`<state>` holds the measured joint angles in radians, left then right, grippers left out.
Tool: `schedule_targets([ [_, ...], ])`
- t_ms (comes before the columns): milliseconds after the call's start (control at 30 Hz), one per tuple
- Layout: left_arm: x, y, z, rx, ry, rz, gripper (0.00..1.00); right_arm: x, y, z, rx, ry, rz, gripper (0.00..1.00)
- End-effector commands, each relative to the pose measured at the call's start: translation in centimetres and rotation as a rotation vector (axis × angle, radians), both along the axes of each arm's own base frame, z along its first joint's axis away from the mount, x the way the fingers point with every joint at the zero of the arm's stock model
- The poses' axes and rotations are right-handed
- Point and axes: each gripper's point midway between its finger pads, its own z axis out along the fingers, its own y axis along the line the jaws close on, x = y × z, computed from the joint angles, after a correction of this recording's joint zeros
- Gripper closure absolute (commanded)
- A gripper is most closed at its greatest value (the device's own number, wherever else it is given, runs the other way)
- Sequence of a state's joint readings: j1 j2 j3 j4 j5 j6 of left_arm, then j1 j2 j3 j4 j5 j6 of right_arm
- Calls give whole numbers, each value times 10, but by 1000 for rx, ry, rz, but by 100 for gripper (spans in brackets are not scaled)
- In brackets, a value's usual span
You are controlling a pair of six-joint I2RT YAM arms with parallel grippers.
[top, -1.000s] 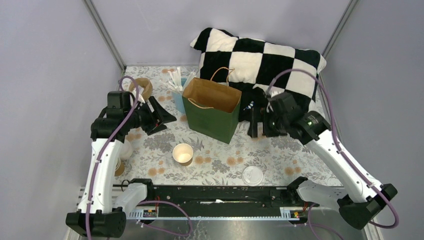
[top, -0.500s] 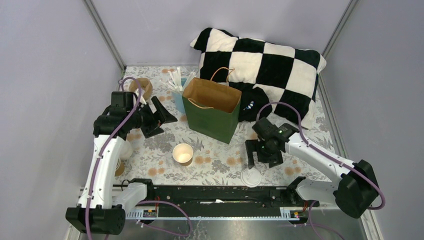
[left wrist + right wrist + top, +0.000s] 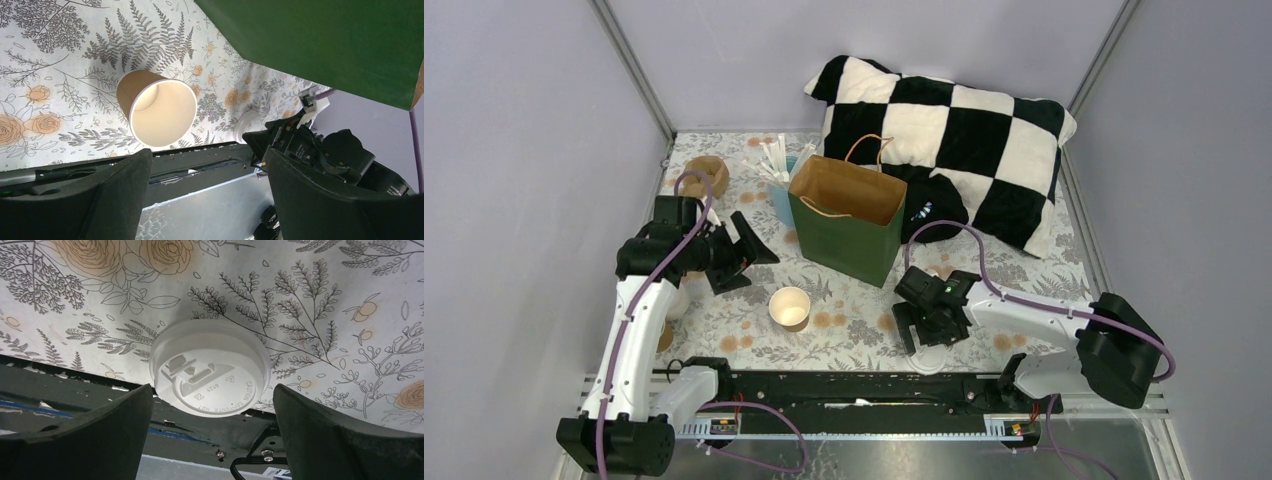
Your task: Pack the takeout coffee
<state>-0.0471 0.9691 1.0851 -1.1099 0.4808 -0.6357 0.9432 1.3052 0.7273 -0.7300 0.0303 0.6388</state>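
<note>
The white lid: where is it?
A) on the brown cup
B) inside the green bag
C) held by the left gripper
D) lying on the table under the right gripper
D: in the right wrist view the lid lies flat on the tablecloth below the open right gripper.

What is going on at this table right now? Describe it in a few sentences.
The right gripper hovers, jaws open, just over the round off-white plastic lid, which lies flat near the front edge of the flowered table. The small brown paper cup stands uncapped mid-table, apart from the lid. The left gripper is open too, left of the cup and holding nothing. The green paper bag stands open behind the cup, which is not yet packed.
</note>
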Motion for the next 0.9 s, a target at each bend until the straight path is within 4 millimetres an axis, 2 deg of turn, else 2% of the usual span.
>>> schedule_targets([
  [0, -5, 0, 1, 9, -29, -17, 13, 5, 2, -7, -23, -47, -3, 5],
  [200, -7, 0, -4, 9, -15, -24, 13, 6, 4, -13, -69, -45, 11, 5],
  [567, -10, 4, -19, 41, 25, -25, 12, 7, 2, -6, -96, -75, 22, 15],
  [767, -18, 7, -39, 64, 106, -22, 13, 14, 2, 18, -59, -140, 25, 17],
  [867, -23, 9, -52, 94, 160, -34, 14, 20, 9, 46, 19, -206, 48, 17],
])
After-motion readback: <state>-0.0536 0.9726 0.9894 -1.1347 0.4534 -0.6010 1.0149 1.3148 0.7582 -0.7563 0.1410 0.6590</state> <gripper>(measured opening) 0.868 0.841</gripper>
